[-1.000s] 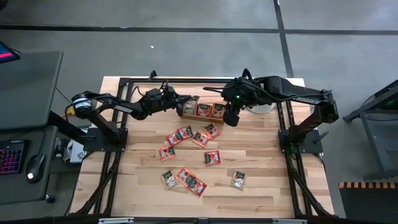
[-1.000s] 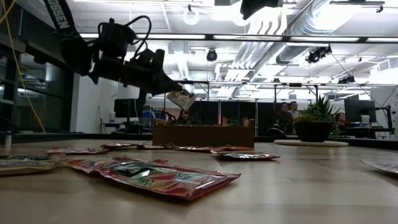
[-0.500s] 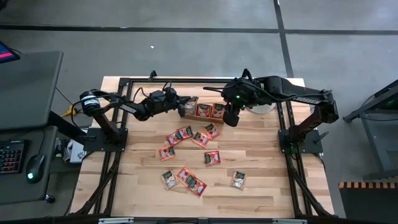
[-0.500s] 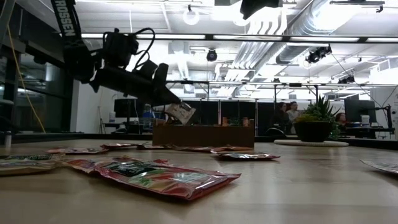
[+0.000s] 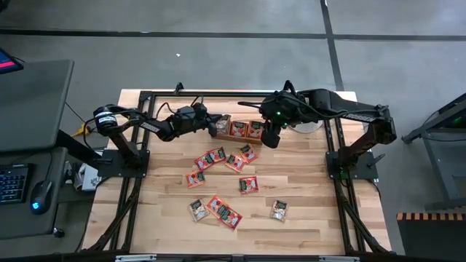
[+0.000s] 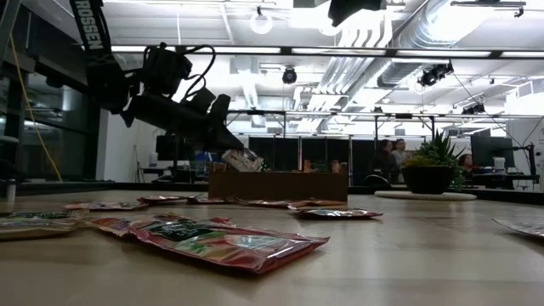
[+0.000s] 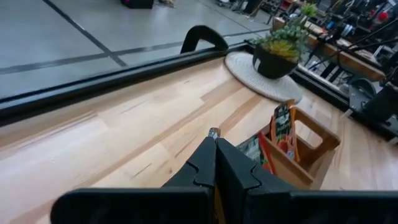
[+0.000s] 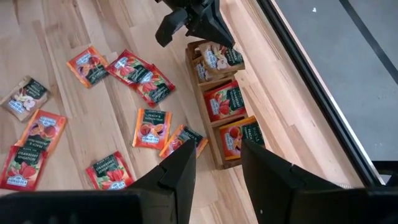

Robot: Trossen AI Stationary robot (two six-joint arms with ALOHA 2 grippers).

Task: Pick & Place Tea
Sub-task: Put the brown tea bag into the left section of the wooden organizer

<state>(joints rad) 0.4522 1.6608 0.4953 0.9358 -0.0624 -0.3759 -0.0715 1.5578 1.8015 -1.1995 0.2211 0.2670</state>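
My left gripper (image 5: 215,126) is shut on a pale grey-green tea sachet (image 6: 243,159) just above the left end compartment of the long wooden tray (image 5: 239,129). The other two compartments hold red-orange sachets (image 8: 225,99). My right gripper (image 8: 214,168) hovers open above the table, near the tray's right end, touching nothing. Several loose sachets (image 5: 222,159) lie flat on the table nearer the front edge. My left gripper pinches the pale sachet between its two shut fingers (image 7: 214,146) by one edge (image 7: 249,148). It comes from the table's left, slanting downward. The sachet sticks out past the fingertips, nearly level, just over the tray's left end compartment (image 8: 214,57); whether it touches the tray I cannot tell.
A small potted plant (image 6: 429,166) stands on a round pale mat (image 7: 261,81) beyond the tray's right end, near the far edge. More sachets (image 5: 218,209) lie toward the near edge. The black frame rail (image 7: 124,74) runs along the far side.
My left gripper has sunk toward the tray's left end compartment, still shut. The sachet has come down with it, its tilt little changed, just above the tray's rim.
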